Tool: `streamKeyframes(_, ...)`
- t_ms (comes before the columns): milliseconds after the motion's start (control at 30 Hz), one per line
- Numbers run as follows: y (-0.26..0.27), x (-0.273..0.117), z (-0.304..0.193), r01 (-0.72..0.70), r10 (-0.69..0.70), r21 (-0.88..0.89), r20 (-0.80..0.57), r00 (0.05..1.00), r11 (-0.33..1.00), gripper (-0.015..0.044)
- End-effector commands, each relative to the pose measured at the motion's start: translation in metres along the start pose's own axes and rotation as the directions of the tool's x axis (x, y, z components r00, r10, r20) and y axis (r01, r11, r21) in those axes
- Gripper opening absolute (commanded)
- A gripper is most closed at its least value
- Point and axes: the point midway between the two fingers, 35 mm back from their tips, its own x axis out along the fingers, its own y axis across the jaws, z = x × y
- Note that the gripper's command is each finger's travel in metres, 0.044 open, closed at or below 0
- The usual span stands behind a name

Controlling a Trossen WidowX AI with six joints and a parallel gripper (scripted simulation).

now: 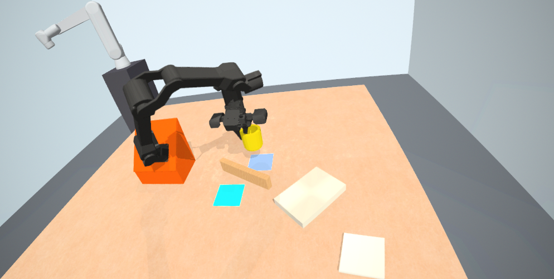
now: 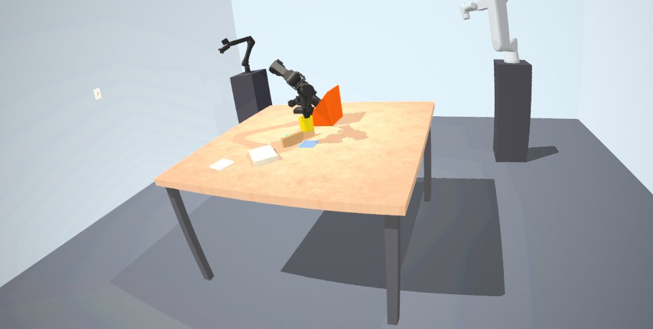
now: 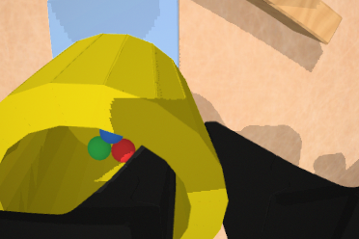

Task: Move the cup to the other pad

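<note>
The yellow cup (image 1: 252, 141) (image 2: 306, 125) (image 3: 92, 106) hangs in the air, a little above the table, near the light blue pad (image 1: 260, 161) (image 2: 308, 144) (image 3: 113, 10). It looks roughly upright, perhaps slightly tilted. My gripper (image 1: 243, 132) (image 2: 307, 116) (image 3: 187, 134) is shut on the cup's wall, one finger inside and one outside. Inside the cup, a green marble (image 3: 99, 147), a red marble (image 3: 123, 149) and a blue marble (image 3: 111, 136) show; my inner finger hides part of the inside. The cyan pad (image 1: 229, 195) (image 2: 286, 135) lies on the other side of the wooden bar.
The wooden bar (image 1: 246, 173) (image 2: 292, 139) (image 3: 289, 0) stands between the pads. A thick cream slab (image 1: 310, 195) (image 2: 263, 154) and a thinner one (image 1: 362, 255) (image 2: 222, 164) lie farther off. An orange block (image 1: 160, 164) (image 2: 330, 114) stands by the arm's base.
</note>
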Motion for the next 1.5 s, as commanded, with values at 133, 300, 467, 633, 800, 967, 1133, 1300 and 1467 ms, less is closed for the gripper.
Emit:
streamKeyframes(133, 0.000, 0.000, 0.001, 0.000, 0.000, -0.001, 0.000, 1.000, 1.000, 0.0000)
streamKeyframes(300, -0.003, 0.000, 0.007, -0.001, 0.001, 0.001, -0.002, 1.000, 1.000, 0.0000)
streamKeyframes(467, -0.007, 0.000, 0.015, -0.001, 0.001, 0.003, -0.003, 1.000, 1.000, 0.0000)
streamKeyframes(633, -0.011, -0.001, 0.024, -0.001, 0.001, 0.004, -0.004, 1.000, 1.000, 0.0000)
streamKeyframes(800, -0.015, -0.001, 0.032, -0.001, 0.001, 0.005, -0.005, 1.000, 1.000, 0.0000)
streamKeyframes(967, -0.019, -0.001, 0.041, -0.001, 0.001, 0.005, -0.005, 1.000, 1.000, 0.0000)
streamKeyframes(1133, -0.022, -0.002, 0.049, 0.000, 0.000, 0.006, -0.005, 1.000, 1.000, 0.0000)
streamKeyframes(1300, -0.026, -0.002, 0.057, 0.000, 0.000, 0.006, -0.005, 1.000, 1.000, 0.0000)
streamKeyframes(1467, -0.030, -0.002, 0.065, 0.000, 0.000, 0.006, -0.005, 1.000, 1.000, 0.0000)
